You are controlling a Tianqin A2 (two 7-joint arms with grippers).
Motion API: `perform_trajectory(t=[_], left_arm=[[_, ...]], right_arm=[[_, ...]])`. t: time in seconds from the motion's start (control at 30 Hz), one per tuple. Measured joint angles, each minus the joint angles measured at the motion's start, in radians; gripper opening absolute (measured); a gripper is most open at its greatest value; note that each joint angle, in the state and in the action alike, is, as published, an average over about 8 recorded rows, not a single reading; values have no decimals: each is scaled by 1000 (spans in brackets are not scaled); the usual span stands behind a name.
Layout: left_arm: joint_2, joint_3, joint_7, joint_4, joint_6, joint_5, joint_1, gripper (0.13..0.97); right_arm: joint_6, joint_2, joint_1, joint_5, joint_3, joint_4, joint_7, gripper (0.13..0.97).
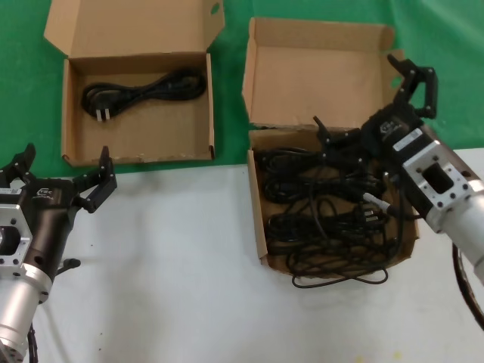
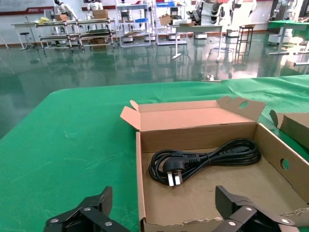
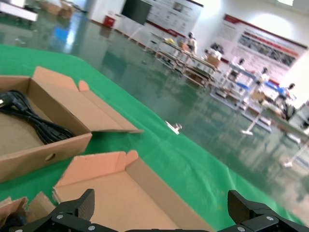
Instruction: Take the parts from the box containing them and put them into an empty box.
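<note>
The box containing the parts (image 1: pixel 259 219) stands on the right with its winged lid (image 1: pixel 318 76) folded back. It holds a tangle of several black cords (image 1: pixel 325 204), and one loop hangs over the front edge. On the left, the flat-lidded box (image 1: pixel 151 132) holds one coiled cord (image 1: pixel 144 89), also seen in the left wrist view as a plugged cord (image 2: pixel 203 157). My right gripper (image 1: pixel 414 79) is open above the winged box's far right corner, over its lid (image 3: pixel 120 193). My left gripper (image 1: pixel 64 170) is open and empty, just in front of the left box (image 2: pixel 217 191).
The right box straddles the line between the green cloth (image 1: pixel 23 113) at the back and the white tabletop (image 1: pixel 189 265) in front. A narrow green gap separates the two boxes. A factory hall with racks lies beyond the table.
</note>
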Motion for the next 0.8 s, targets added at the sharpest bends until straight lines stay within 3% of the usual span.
perform_trajectory(t=[0.4,0.8], left_arm=[[-1,0,3,2,-4,-5,1,854],[-2,0,5,4,-8,-10,2,948]], right_arm=[[40,-26,-86,70,53,-1,76,966],[80,-52,-173,140,107,-2,152,966]])
